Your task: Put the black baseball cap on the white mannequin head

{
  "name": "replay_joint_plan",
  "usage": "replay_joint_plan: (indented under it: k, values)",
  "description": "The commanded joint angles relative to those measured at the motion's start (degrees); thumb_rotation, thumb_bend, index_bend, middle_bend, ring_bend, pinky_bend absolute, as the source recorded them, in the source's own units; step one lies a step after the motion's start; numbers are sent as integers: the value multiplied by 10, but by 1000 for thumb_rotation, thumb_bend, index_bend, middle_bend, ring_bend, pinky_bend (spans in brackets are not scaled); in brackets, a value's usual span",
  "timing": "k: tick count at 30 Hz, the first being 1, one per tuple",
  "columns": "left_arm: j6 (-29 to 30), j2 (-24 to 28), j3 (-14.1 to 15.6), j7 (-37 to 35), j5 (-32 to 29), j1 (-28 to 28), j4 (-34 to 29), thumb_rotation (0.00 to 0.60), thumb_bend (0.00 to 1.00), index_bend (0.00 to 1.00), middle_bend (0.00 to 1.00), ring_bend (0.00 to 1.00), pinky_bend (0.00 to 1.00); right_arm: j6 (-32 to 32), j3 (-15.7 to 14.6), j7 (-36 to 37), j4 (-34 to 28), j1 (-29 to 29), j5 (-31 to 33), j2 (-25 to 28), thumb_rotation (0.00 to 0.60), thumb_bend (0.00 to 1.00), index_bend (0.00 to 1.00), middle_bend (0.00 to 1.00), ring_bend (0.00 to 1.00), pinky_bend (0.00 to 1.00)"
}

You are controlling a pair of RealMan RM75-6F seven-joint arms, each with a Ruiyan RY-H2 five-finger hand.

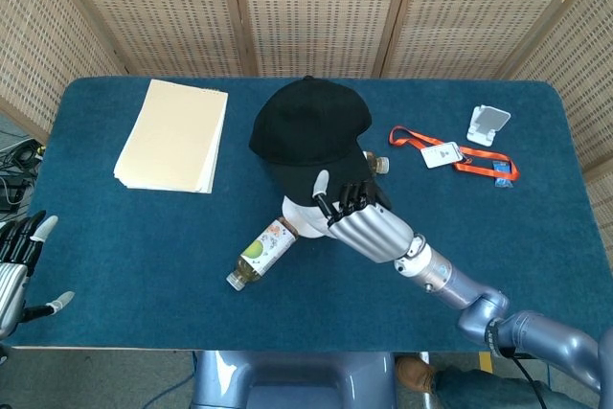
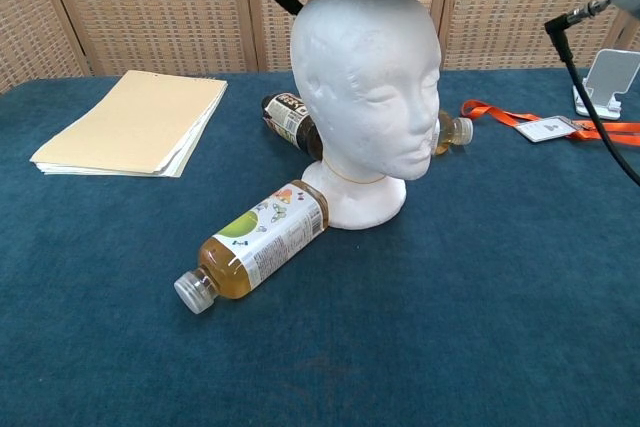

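Blue felt covers the table (image 1: 144, 237). At 8 o'clock the left hand (image 1: 19, 265) idles, fingers spread; centrally the right hand (image 1: 359, 217) grips the cap (image 1: 306, 131) over the head (image 2: 365, 87). Paper (image 1: 172, 136) lies at 10, wicker screens (image 1: 316, 7) stand behind.

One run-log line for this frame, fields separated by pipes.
right robot hand: holds black cap by the brim | cap: over the white mannequin head, not seated | left robot hand: idle at table edge, holding nothing

Black cap (image 1: 308, 131), white mannequin head (image 2: 368, 97), blue table (image 1: 144, 237), orange lanyard (image 1: 460, 158)
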Motion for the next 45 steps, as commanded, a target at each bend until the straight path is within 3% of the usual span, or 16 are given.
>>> replay_joint_plan:
  k: [1, 7, 15, 26, 45]
  values:
    - [2, 0, -1, -1, -1, 1, 0, 600, 0, 0, 0, 0, 0, -16, -8, -20, -3, 3, 0, -4, 600, 753, 699, 1000, 1000, 1000]
    - [4, 2, -2, -4, -3, 2, 0, 600, 0, 0, 0, 0, 0, -37, -17, -44, -12, 0, 8, -10, 600, 754, 702, 1000, 1000, 1000]
    - [4, 4, -3, -10, -4, 2, 0, 600, 0, 0, 0, 0, 0, -15, -37, -62, -25, -32, 12, 0, 600, 754, 706, 1000, 1000, 1000]
    - [3, 3, -1, -6, -2, 2, -1, 600, 0, 0, 0, 0, 0, 13, -77, -36, -31, -64, -7, 8, 600, 756, 703, 1000, 1000, 1000]
    - [3, 4, -1, -7, -2, 2, -1, 600, 0, 0, 0, 0, 0, 37, -106, -5, 11, -78, -39, -6, 600, 758, 694, 1000, 1000, 1000]
